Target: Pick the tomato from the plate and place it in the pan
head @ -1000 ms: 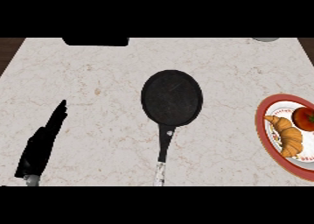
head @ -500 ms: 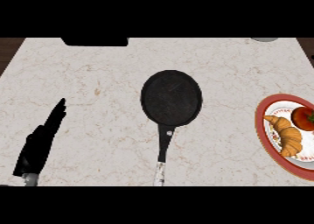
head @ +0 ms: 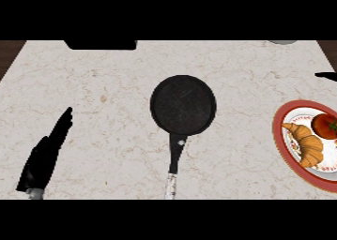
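Note:
A red tomato (head: 328, 125) lies on a red-rimmed white plate (head: 279, 140) at the right edge of the counter, beside a croissant (head: 306, 143). The black pan (head: 183, 105) sits in the middle with nothing in it, its handle (head: 175, 161) pointing toward me. My left hand (head: 46, 154) rests open at the lower left, fingers straight, far from the pan. A small black part of my right hand (head: 330, 75) pokes in at the right edge, above the plate and apart from the tomato.
A black block (head: 101, 44) stands at the counter's back edge, left of centre. A grey round object (head: 283, 42) peeks in at the back right. Dark floor shows past the counter's far corners.
A part of my right hand has come into view at the right edge above the plate. The left hand, pan, plate and tomato have not moved.

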You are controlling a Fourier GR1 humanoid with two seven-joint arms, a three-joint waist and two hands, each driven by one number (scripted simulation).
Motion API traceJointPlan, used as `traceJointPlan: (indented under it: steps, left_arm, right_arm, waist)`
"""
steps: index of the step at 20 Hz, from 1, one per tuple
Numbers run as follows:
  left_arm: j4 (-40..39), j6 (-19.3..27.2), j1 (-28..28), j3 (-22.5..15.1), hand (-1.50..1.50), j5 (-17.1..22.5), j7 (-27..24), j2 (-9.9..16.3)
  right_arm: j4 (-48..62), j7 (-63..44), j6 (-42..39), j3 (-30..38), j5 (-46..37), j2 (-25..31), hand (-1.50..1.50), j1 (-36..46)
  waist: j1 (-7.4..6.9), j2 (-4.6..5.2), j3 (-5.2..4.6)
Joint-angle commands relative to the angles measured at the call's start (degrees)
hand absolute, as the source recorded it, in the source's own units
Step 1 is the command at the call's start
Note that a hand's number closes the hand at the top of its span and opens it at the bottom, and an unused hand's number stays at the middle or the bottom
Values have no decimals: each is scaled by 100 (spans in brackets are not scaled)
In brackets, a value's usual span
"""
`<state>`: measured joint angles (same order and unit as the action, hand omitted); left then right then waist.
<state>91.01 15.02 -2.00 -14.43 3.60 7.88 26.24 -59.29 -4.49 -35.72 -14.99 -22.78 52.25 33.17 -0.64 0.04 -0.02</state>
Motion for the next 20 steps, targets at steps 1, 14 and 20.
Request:
traceJointPlan:
  steps: [1, 14, 20]
  left_arm:
    - [23, -190, -374, 286, 0, 87, -294, 142]
    - [-274, -504, 53, 598, 0, -195, -154, -318]
    - [235, -561, -588, 490, 0, -504, -258, -508]
  right_arm:
    - [-732, -850, -595, 19, -20, -22, -150, -58]
    - [-444, -906, -342, 36, -1317, -784, -150, -590]
    - [331, -637, -283, 222, -1895, -1059, -150, -122]
  waist:
    - [62, -32, -6]
    - [47, -3, 1]
    - [-17, 2, 4]
